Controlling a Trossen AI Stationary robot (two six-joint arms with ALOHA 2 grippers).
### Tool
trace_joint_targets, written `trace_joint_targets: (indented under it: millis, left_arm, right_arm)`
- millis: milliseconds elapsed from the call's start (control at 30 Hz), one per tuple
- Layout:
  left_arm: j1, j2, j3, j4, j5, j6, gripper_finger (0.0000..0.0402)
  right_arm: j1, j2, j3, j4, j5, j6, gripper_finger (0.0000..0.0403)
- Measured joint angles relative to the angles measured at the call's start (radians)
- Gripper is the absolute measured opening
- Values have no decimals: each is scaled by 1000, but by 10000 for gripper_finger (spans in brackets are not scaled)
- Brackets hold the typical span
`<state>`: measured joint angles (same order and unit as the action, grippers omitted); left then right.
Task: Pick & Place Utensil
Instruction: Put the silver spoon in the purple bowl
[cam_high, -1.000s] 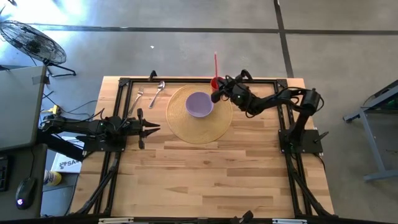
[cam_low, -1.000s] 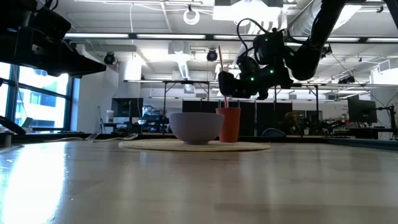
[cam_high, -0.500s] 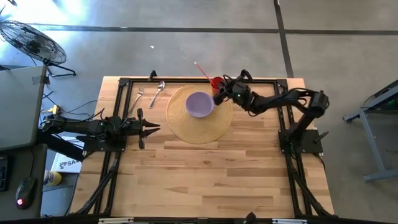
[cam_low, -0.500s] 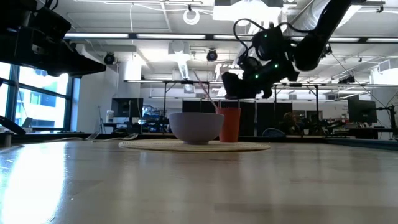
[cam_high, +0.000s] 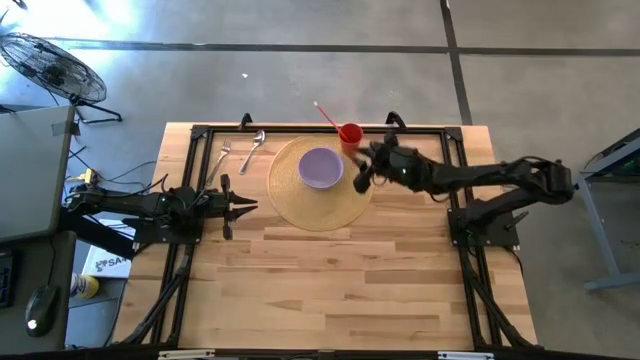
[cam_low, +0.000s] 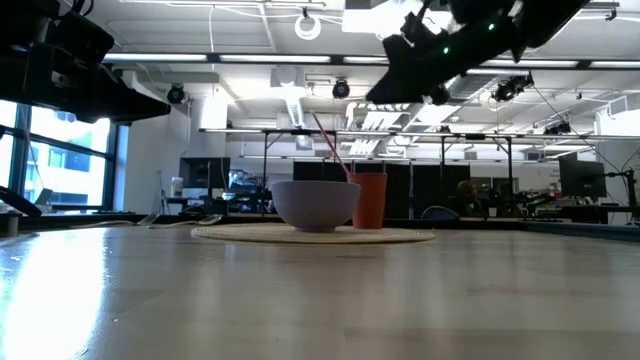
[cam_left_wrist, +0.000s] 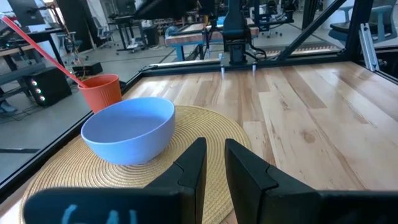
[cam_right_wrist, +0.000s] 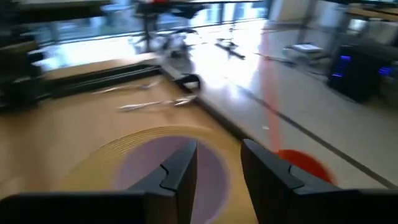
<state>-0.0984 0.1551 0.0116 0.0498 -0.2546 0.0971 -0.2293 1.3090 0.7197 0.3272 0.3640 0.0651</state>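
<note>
A red cup (cam_high: 350, 133) stands at the far right edge of a round woven placemat (cam_high: 322, 212). A thin red straw (cam_high: 325, 113) stands in the cup, its lower end inside, leaning on the rim toward the far left. It also shows in the low view (cam_low: 328, 140). A purple bowl (cam_high: 321, 167) sits on the placemat. My right gripper (cam_high: 362, 176) is open and empty. It is raised high above the placemat's right part, just near of the cup (cam_right_wrist: 301, 163). My left gripper (cam_high: 250, 205) waits at the table's left with a narrow gap between its fingers.
A spoon (cam_high: 252, 150) and a fork (cam_high: 222, 155) lie at the table's far left. A black frame rail (cam_high: 300, 128) runs along the far edge. Bare wood fills the table's near half.
The straw stood upright in the cup at my right gripper. It has tipped over toward the far left and now leans on the rim. My right gripper has let go of it, risen, and drawn back toward the table's near right.
</note>
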Motion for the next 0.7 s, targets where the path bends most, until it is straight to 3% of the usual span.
trace_joint_targets:
  millis: [267,567,700]
  left_arm:
    - [0,0,0,0,0,0,56]
    - [0,0,0,0,0,-6,56]
    - [0,0,0,4,1,-92,56]
  right_arm:
    - [195,8,0,-7,3,-4,117]
    - [225,8,0,5,-49,6,118]
    - [225,8,0,3,-52,42,118]
